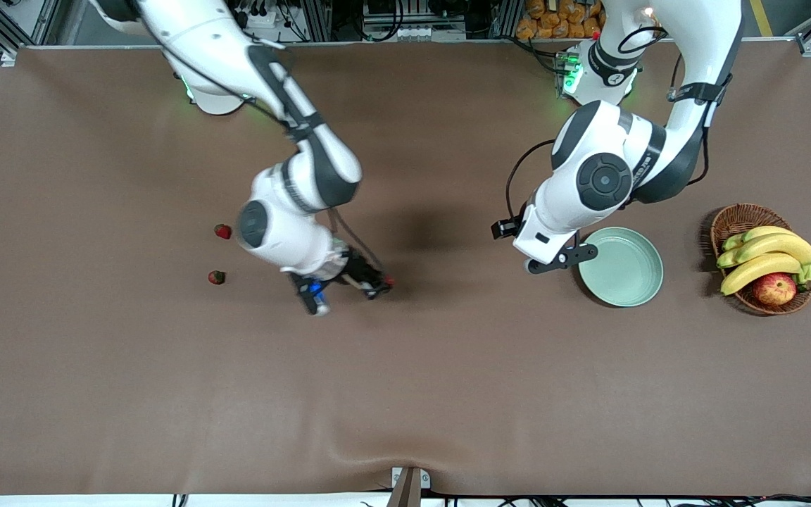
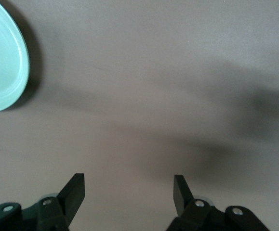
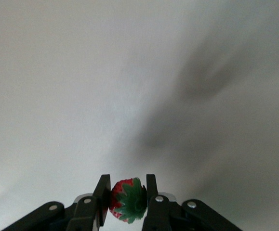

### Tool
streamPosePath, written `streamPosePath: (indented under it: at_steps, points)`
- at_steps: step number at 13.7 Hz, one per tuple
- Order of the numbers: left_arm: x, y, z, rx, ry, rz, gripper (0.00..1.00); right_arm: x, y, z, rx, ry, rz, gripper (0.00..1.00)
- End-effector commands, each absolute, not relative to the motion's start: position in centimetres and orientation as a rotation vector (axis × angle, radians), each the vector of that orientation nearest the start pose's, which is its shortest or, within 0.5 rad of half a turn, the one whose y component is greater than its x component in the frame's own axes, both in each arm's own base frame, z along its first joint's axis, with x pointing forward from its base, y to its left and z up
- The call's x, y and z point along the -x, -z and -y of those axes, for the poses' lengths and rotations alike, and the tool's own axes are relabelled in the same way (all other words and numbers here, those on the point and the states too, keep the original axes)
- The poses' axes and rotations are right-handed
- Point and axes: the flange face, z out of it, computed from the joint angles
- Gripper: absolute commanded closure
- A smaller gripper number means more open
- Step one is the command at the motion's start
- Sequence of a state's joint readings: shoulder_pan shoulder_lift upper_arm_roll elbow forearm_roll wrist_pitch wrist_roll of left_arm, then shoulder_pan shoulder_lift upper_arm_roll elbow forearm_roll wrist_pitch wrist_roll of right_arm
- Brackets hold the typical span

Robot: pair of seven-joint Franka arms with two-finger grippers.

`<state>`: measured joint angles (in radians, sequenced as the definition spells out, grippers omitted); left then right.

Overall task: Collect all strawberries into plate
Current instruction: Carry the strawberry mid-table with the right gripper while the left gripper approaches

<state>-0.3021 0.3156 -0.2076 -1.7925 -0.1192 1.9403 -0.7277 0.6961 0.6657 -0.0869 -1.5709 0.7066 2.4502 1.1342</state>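
My right gripper (image 1: 383,284) is shut on a strawberry (image 3: 127,199), a small red berry with a green leafy top, and carries it over the bare brown table mid-way along it. In the front view only a red speck of that strawberry (image 1: 389,280) shows at the fingertips. Two more strawberries (image 1: 222,231) (image 1: 216,277) lie on the table toward the right arm's end. The pale mint-green plate (image 1: 621,266) sits toward the left arm's end, with nothing on it. My left gripper (image 2: 128,186) hangs open beside the plate (image 2: 4,57), holding nothing.
A brown wicker basket (image 1: 733,220) with bananas (image 1: 764,253) and a red-yellow apple (image 1: 774,288) stands at the left arm's end, beside the plate. The brown mat (image 1: 405,394) has a small wrinkle at its front edge.
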Motion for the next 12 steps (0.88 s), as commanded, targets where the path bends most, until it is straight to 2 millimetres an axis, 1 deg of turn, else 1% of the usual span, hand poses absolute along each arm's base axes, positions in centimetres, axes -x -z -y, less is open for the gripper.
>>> streamPosePath:
  at_steps: [1,2,4,5,7,8,9,10,11,12]
  points:
    - [-53.8,-36.3,31.8,3.138,-0.371,0.514,0.17,-58.0,-26.0,-47.7,2.200,-0.262,-1.432,1.00]
    - [-53.9,-35.9,31.8,3.128,-0.380,0.539,0.17,-57.4,-25.3,-49.5,2.168,-0.249,-1.458,1.00]
    - [-53.8,-35.7,31.7,3.110,-0.375,0.578,0.17,-56.2,-24.2,-52.3,2.148,-0.269,-1.481,1.00]
    - [-53.7,-35.5,31.6,3.101,-0.382,0.594,0.17,-55.0,-23.4,-53.8,2.153,-0.273,-1.477,1.00]
    - [-53.7,-35.2,31.4,3.076,-0.391,0.660,0.17,-52.9,-21.5,-56.0,2.128,-0.223,-1.469,1.00]
    - [-53.8,-35.0,31.0,3.051,-0.394,0.736,0.16,-51.8,-20.2,-56.9,2.126,-0.204,-1.465,0.87]
    - [-53.7,-34.4,30.7,3.025,-0.407,0.787,0.15,-51.1,-19.6,-57.4,2.122,-0.195,-1.463,0.72]
    - [-53.7,-34.1,30.1,3.009,-0.415,0.812,0.13,-50.6,-19.4,-57.8,2.128,-0.199,-1.461,0.40]
    - [-53.8,-33.9,29.0,2.994,-0.424,0.841,0.12,-50.5,-19.4,-57.9,2.130,-0.199,-1.460,0.07]
    - [-53.9,-33.7,28.1,2.965,-0.433,0.905,0.14,-50.3,-19.3,-58.0,2.142,-0.193,-1.447,0.00]
